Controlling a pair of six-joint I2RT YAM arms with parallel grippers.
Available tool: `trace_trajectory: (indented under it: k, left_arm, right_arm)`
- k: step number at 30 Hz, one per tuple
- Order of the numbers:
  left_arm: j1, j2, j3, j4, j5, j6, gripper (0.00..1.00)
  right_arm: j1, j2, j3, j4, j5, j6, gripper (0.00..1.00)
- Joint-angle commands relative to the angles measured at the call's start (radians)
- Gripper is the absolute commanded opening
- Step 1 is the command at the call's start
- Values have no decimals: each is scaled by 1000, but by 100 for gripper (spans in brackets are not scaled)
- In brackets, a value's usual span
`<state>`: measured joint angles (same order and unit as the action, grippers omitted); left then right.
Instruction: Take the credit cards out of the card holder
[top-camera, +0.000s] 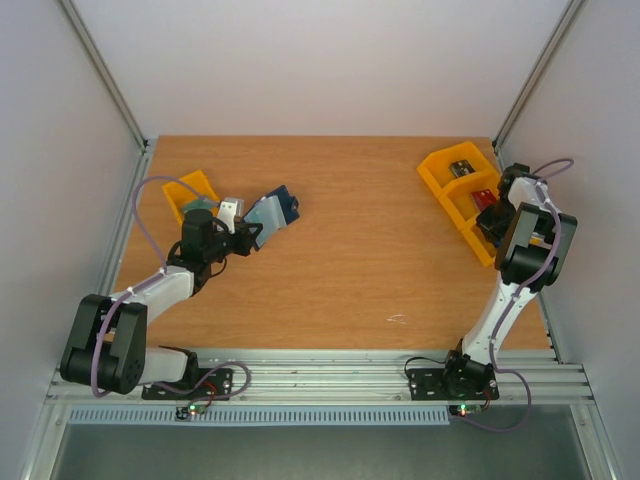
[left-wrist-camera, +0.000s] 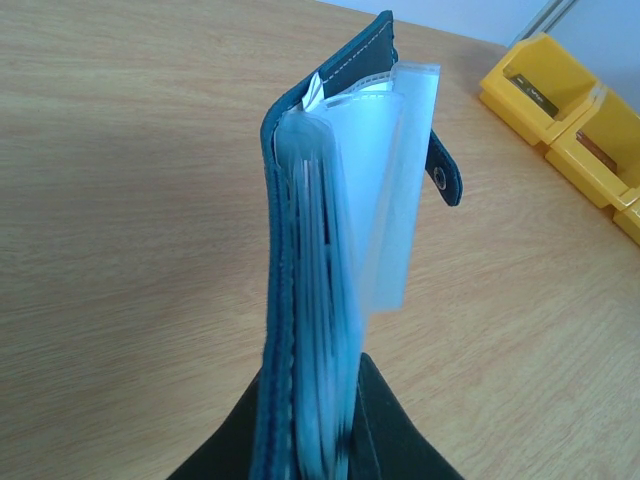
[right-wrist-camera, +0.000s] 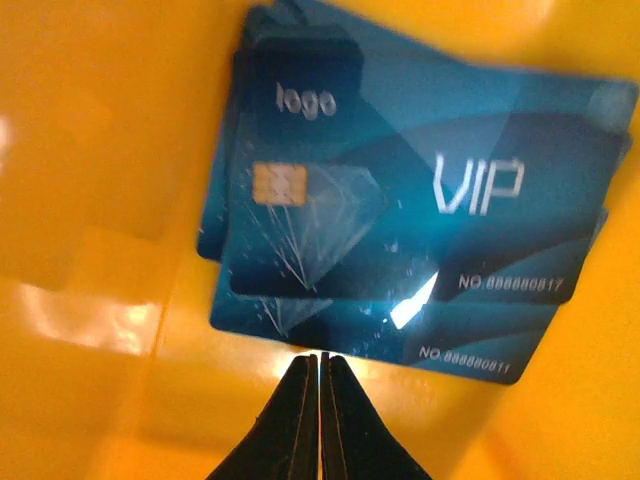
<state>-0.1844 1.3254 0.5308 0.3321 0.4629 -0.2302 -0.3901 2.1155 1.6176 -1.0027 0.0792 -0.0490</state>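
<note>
At ten o'clock the left gripper pinches the dark navy booklet-like card holder, its clear sleeves fanned. At two o'clock the right gripper, pressed together and empty, hangs over blue plastic credit cards lying in a yellow plastic bin; others are probably still sleeved.

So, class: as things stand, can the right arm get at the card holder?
Probably not yet: the right tool is shut inside a yellow bin above blue cards; the left tool holds the card holder across the table.
</note>
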Motion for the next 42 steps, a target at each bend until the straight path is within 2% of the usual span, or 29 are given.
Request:
trace_trajectory:
  k: [1, 3, 7, 18, 28, 33, 38, 42]
  left_arm:
    - [3, -11, 33, 41, -10, 20, 0]
    - [3, -12, 31, 40, -9, 21, 0]
    - [4, -19, 29, 43, -17, 24, 0]
    - [3, -23, 25, 57, -38, 35, 0]
    - [3, -21, 30, 52, -33, 48, 0]
    - [3, -17, 32, 50, -29, 51, 0]
    - [3, -23, 32, 45, -32, 56, 0]
    - [3, -25, 29, 44, -29, 57, 0]
  right_arm:
    - [-5, -66, -90, 116, 1, 100, 1]
    - [-5, -61, -74, 110, -29, 132, 1]
    - [-9, -24, -37, 5, 19, 265, 1]
    - [-40, 24, -74, 38, -7, 382, 1]
    - [-41, -3, -81, 150, 64, 408, 1]
    - [-51, 1, -61, 204, 38, 416, 1]
    - [-54, 21, -9, 177, 30, 403, 1]
    - [-54, -21, -35, 182, 36, 377, 1]
